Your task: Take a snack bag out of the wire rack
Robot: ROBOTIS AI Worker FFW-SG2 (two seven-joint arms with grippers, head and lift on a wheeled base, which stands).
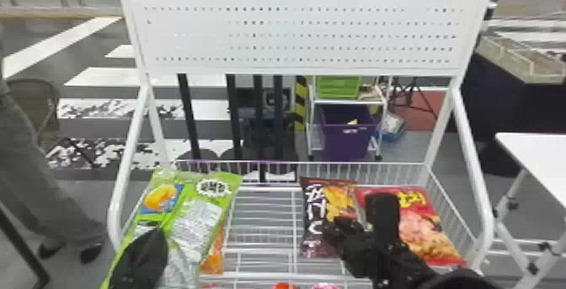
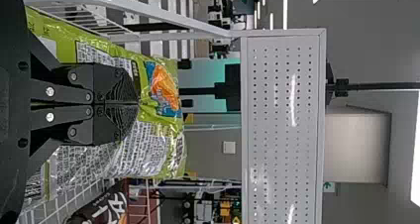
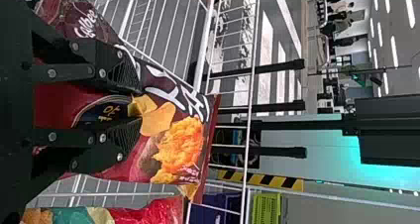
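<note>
From where I stand, a white wire rack holds bags of snacks, with a white perforated panel fixed above it. At the rack's left side is the green snack bag, slanting, its top edge reaching almost to the back rim. The left gripper is at the lower part of this bag. In the left wrist view, the left gripper has its 2 black fingers pressed together, clenched on the bag's wrapper, with green and silver film spreading out to both sides. I cannot tell whether the bag's bottom touches the wires.

Just beside the green bag, and partly hidden by it, is an orange packet. Next comes a stretch of bare wires, then a maroon snack bag in the right half of the rack. The right gripper is over it, beside the red snack bag farther right. In the right wrist view, the right gripper is closing: its 2 fingers stand apart in front of the maroon bag, with part of the wrapper visible through the gap. Behind the rack is a purple bin, and at far right a white table.
</note>
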